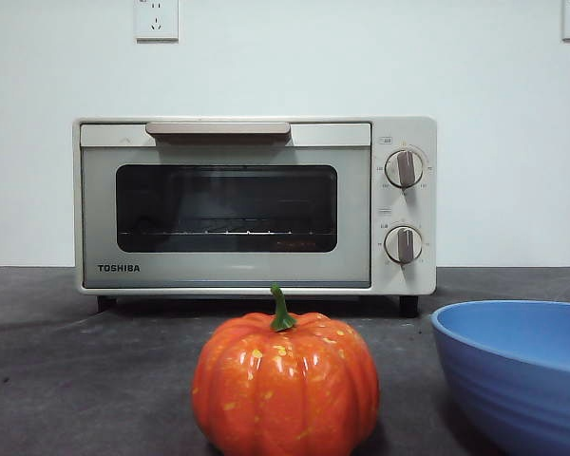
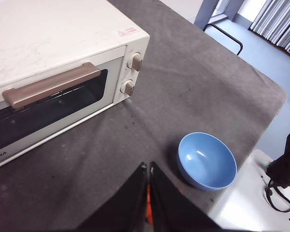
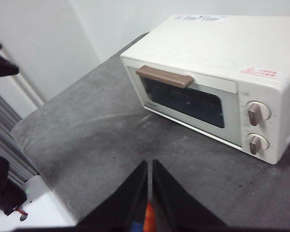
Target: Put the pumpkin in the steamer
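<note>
Facing you with its door closed, the steamer (image 1: 255, 204) must open first; the pumpkin (image 1: 285, 384) waits upright before it (blue bowl (image 1: 518, 370) beside), while left gripper (image 2: 149, 166) and right gripper (image 3: 149, 163) hover pinched together, empty.

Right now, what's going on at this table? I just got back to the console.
Nothing is being handled yet. The pumpkin sits on the dark table in front of the steamer, whose door is closed. A blue bowl stands beside the pumpkin. The left gripper and right gripper both hang above the table with jaws shut, holding nothing. Opening the door and picking up the pumpkin are not yet done.
</note>
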Action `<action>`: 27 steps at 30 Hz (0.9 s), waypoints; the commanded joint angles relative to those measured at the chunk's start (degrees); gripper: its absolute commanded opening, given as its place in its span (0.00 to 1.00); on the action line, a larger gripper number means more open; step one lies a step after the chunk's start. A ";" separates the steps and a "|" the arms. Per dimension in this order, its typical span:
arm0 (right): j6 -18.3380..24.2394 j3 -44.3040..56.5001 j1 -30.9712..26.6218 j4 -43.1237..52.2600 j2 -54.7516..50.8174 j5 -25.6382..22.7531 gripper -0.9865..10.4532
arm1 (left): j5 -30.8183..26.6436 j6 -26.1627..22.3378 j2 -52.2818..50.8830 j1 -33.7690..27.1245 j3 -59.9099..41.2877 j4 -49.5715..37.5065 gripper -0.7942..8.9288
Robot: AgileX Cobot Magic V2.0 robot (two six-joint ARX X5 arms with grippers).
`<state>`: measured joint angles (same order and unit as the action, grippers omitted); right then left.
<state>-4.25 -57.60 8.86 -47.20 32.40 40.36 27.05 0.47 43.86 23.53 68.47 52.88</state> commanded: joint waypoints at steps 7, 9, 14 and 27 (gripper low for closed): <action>1.27 -0.96 0.57 0.44 0.44 0.07 0.19 | 0.20 -1.64 0.28 0.28 1.31 -0.55 0.10; 1.18 -0.96 0.57 0.48 0.44 -0.17 0.30 | 0.20 -1.53 0.28 0.28 1.31 -0.31 0.10; -0.28 -0.96 0.57 0.50 0.50 -0.31 0.52 | 0.20 -1.49 0.28 0.28 1.31 0.33 0.10; -1.53 -1.01 4.13 0.87 6.64 -0.39 0.59 | 0.20 -1.33 0.33 0.28 1.31 0.26 0.11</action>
<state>-4.99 -57.63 12.34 -46.94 37.93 40.07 27.03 -0.51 43.83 23.53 68.47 53.78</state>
